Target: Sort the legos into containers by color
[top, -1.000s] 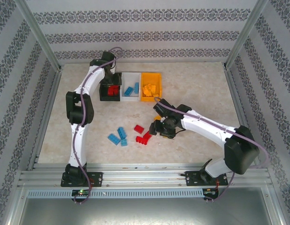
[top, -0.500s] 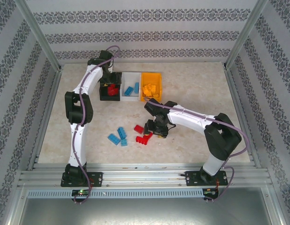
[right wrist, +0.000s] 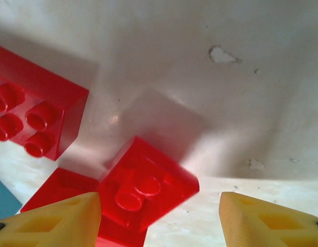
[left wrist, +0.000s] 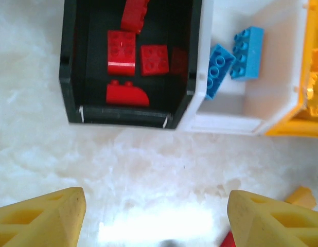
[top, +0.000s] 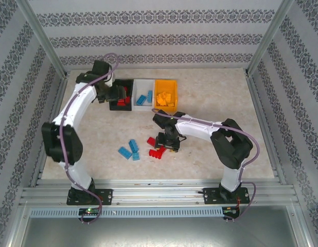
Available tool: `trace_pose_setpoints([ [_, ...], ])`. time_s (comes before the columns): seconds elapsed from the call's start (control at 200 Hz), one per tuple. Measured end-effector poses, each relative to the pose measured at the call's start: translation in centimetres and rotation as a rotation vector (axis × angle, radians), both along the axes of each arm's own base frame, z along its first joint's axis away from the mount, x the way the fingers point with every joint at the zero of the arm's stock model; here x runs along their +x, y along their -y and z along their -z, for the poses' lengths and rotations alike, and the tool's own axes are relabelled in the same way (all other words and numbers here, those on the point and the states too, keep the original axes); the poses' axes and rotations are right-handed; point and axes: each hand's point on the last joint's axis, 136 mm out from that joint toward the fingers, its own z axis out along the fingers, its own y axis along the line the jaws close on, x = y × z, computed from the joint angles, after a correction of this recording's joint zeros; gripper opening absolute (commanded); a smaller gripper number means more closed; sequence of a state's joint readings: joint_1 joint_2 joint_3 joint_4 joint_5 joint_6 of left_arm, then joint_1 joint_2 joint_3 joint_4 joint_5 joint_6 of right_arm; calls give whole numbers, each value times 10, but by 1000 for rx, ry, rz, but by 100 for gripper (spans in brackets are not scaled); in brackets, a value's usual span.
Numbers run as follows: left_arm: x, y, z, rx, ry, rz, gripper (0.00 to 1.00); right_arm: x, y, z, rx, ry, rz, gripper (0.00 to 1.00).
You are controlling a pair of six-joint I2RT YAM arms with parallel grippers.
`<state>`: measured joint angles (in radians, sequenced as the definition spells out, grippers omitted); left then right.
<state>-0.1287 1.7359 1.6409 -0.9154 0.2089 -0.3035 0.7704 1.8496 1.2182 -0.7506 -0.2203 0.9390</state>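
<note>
Legos lie in two groups in the top view: loose red bricks (top: pixel 155 149) and blue bricks (top: pixel 129 150) on the table (top: pixel 215 103) between the arms, the rest sorted into the black bin (top: pixel 123 107), white bin (top: pixel 142 106) and orange bin (top: pixel 164 107), side by side. The left claw (top: pixel 118 94) hangs at the black bin; the right claw (top: pixel 166 142) is low over the red bricks. From the left wrist, that claw is spread wide over bare table, with red pieces (left wrist: pixel 122 51) in the black bin and two blue pieces (left wrist: pixel 246 51) in the white. From the right wrist, that claw gapes open, a red brick (right wrist: pixel 146 188) between its fingers (right wrist: pixel 56 218).
</note>
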Motion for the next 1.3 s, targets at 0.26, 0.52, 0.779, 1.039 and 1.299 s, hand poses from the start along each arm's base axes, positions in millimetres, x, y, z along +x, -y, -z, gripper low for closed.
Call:
trace_pose_setpoints([
  [0.26,-61,-4,13,-25,-42,-13,74,10,-2,10,-35,8,4,55],
  [0.52,-87,-6,16,-36,-44,-17,74,11,3,15,-65,18,2,34],
  [0.779,-115,-2,37,-80,-100,-15,75,22,5,-10,-24,93,-20,31],
  [1.039,-159,8,61,-176,-169,-32,75,117,-47,-93,262,295,33,31],
  [1.299,-202,20,82,-314,-238,-91,75,219,-127,-129,505,426,7,31],
])
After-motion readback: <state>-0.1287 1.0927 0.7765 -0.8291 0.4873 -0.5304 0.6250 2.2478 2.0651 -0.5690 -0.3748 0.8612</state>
